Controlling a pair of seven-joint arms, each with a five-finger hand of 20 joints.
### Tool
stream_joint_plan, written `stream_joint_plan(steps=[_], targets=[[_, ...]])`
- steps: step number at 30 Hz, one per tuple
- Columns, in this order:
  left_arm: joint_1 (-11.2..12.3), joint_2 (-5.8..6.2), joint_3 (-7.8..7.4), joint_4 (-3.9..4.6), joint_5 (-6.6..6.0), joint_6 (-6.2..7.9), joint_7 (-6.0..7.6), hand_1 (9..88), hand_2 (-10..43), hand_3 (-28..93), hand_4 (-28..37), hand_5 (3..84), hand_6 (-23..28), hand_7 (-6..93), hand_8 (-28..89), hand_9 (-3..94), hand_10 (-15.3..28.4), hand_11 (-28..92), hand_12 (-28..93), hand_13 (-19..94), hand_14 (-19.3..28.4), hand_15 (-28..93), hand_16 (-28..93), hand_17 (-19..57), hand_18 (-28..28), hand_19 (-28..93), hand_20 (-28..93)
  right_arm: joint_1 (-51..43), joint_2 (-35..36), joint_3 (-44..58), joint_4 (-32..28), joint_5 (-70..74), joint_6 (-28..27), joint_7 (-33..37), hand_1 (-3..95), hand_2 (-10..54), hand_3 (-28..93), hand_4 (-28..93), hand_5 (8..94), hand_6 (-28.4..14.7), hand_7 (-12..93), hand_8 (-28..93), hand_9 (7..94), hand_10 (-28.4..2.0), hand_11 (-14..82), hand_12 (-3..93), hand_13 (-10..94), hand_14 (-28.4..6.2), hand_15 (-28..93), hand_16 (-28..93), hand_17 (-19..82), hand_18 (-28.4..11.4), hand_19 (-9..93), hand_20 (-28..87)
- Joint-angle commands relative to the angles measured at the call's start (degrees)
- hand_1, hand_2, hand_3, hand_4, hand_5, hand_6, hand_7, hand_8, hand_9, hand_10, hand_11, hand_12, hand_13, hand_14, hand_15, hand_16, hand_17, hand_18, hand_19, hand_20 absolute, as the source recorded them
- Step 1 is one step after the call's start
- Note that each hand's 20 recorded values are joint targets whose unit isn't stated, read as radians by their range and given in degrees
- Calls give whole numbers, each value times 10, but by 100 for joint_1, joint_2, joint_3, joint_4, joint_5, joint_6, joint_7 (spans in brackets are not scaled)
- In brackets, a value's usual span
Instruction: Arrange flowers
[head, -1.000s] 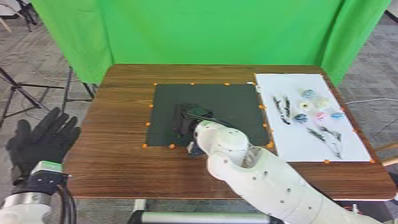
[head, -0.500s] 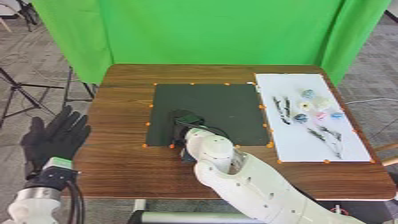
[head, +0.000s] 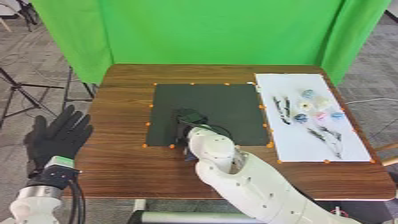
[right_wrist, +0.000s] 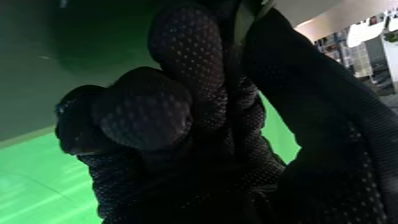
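Flowers, arrangement at an apparently early stage. Right hand (right_wrist: 147, 115): fingers curled, thumb and finger pinching a slim greenish piece (right_wrist: 242, 22), probably a stem. In the head view, this hand lies over the dark mat (head: 213, 95), the likely place of assembly. Farther right on the desk (head: 129, 175), the pale sheet (head: 302, 150) bears loose flower heads (head: 306, 106) and leafy sprigs (head: 329, 137), all seemingly left to place. Left hand (head: 60, 137): fingers spread, beside the desk's left edge.
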Motion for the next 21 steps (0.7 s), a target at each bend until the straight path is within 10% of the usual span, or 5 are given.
stream_joint_plan(steps=[1,21], targets=[[87,-46,-60,15,57,-45,-69,254,90,710,-283,391,71,147,-93,343,144,221,119,238,143,343,-84,-48,104,281,80,-91,-72,63,9,171,-456,267,473,-95,721,-257,735,-19,541,187,926,-72,284,436,903,-45,524,420,588,-186,932,255],[182,-95,-104,-18,87,-23,-105,259,80,710,-283,389,73,149,-94,338,146,222,120,232,145,348,-80,-49,105,279,80,-124,-76,187,-154,236,-232,327,325,-95,743,-283,760,-25,389,-112,892,-112,294,277,878,-57,525,394,562,-196,932,249]])
